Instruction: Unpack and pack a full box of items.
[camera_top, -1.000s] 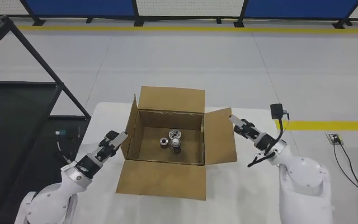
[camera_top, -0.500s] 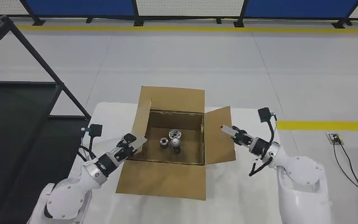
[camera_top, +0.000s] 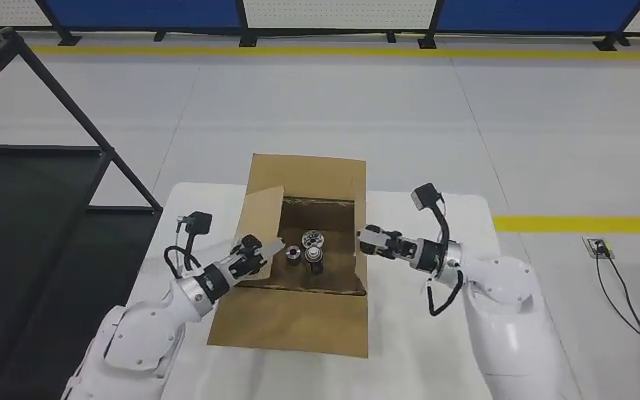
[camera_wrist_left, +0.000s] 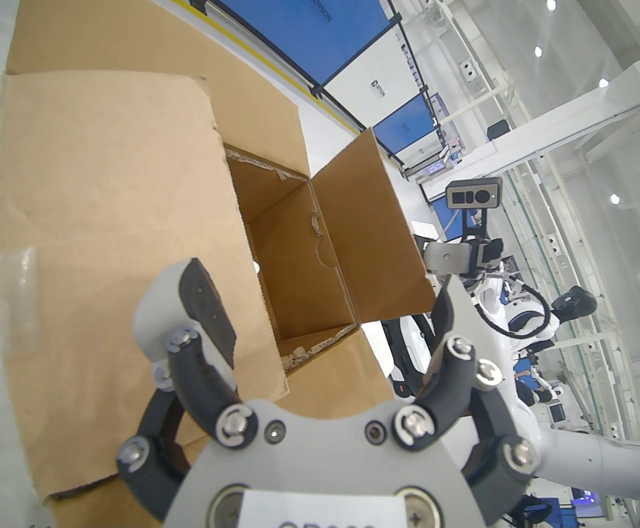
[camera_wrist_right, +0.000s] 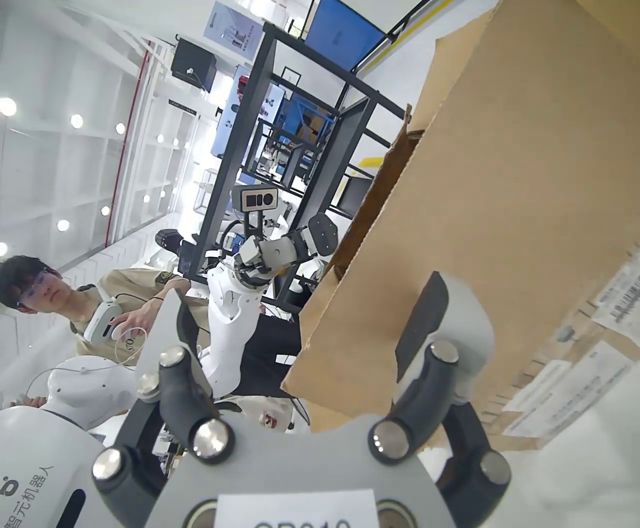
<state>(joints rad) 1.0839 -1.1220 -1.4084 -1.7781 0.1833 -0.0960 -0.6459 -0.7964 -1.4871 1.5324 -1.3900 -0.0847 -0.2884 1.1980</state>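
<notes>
A brown cardboard box stands open in the middle of the white table. On its floor lie small metal items. My left gripper is open at the left side flap, which leans in over the box; one pad is against that flap. My right gripper is open at the right side flap, which stands about upright. That flap's edge sits between the jaws. The front and back flaps lie spread outward.
A black metal frame stands off the table's left edge. Bare tabletop lies on both sides of the box, with a strip on the right. Labels are stuck on the box's outer wall.
Both arms have swung inward toward the box. The left flap has tipped in over the opening and the right flap has risen from spread outward to about upright.
</notes>
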